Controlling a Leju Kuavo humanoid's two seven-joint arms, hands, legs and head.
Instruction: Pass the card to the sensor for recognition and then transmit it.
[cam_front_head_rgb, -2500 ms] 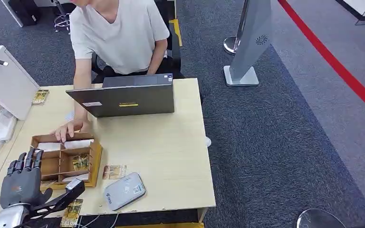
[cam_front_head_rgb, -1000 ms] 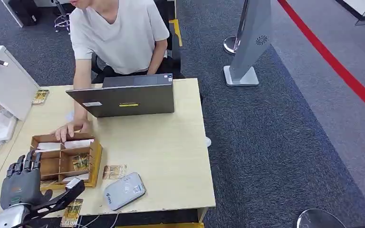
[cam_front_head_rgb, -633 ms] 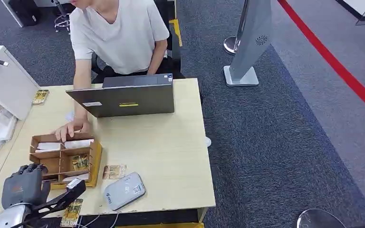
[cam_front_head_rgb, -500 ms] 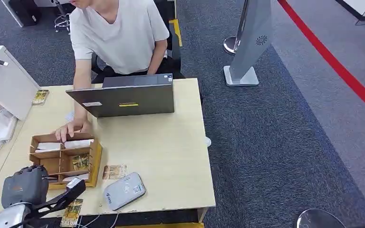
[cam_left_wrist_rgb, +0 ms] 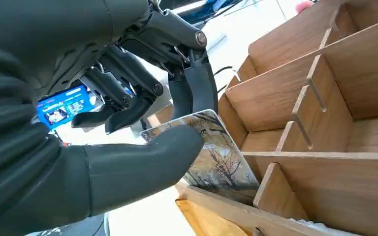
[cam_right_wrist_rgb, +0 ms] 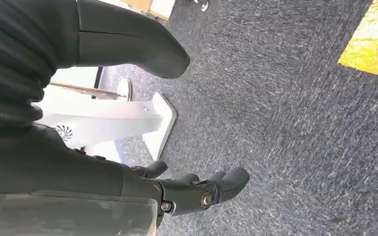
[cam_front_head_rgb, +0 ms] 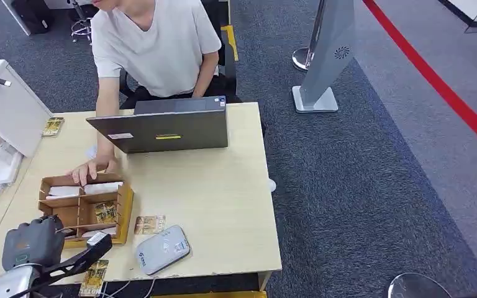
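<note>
At lower left, my left hand (cam_front_head_rgb: 32,244) pinches a glossy tree-printed card (cam_left_wrist_rgb: 216,162) over the divided wooden box (cam_front_head_rgb: 119,211); my right hand's fingers (cam_right_wrist_rgb: 197,189) hang loosely apart, holding nothing.

Left robot hand (cam_front_head_rgb: 31,243) curled, pinching; right robot hand (cam_right_wrist_rgb: 197,189) hanging, fingers apart.

Tree-printed card (cam_left_wrist_rgb: 216,157) tilted in a compartment; grey sensor (cam_front_head_rgb: 163,249) nearby.
</note>
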